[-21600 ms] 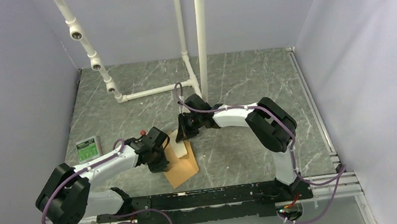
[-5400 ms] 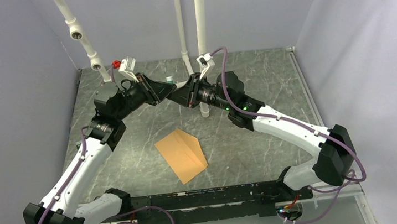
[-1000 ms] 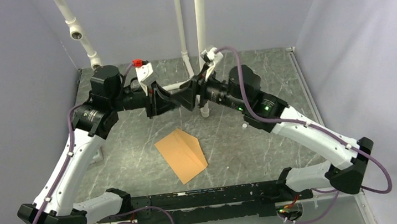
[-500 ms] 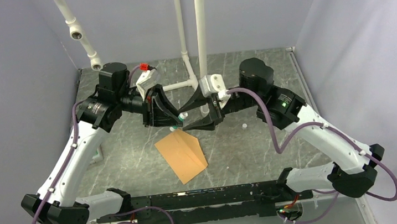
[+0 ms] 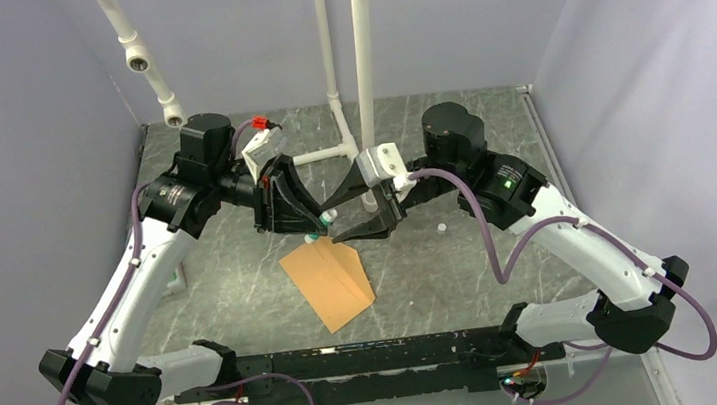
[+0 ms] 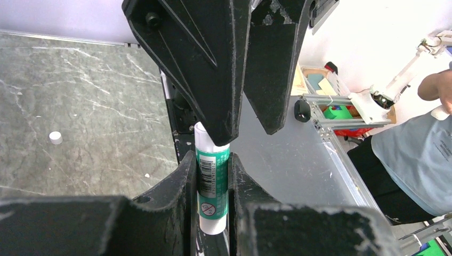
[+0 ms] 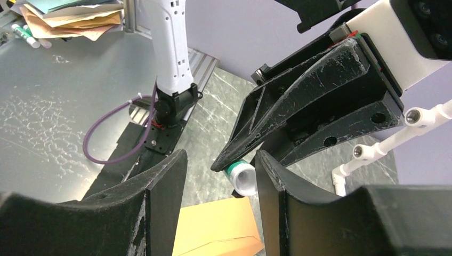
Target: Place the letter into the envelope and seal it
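The left gripper [image 6: 211, 160] clamps a glue stick [image 6: 212, 184] with a green barcode label, its wording unreadable. The right gripper [image 7: 219, 159] is parted near its tip.

Glue stick [image 6: 212, 184]: upper end hidden behind a finger of the right gripper [image 6: 244, 136]. Both sides covered by the left gripper [image 6: 210, 156]. Label print too small to read.
Envelope [image 7: 213, 229]: cut off at bottom edge in the right wrist view, its sides behind the fingers.
White speck [image 6: 55, 137] on the table [image 6: 96, 80]: too small to identify.

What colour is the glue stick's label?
Green, with a barcode; glue stick shows best in left wrist view.
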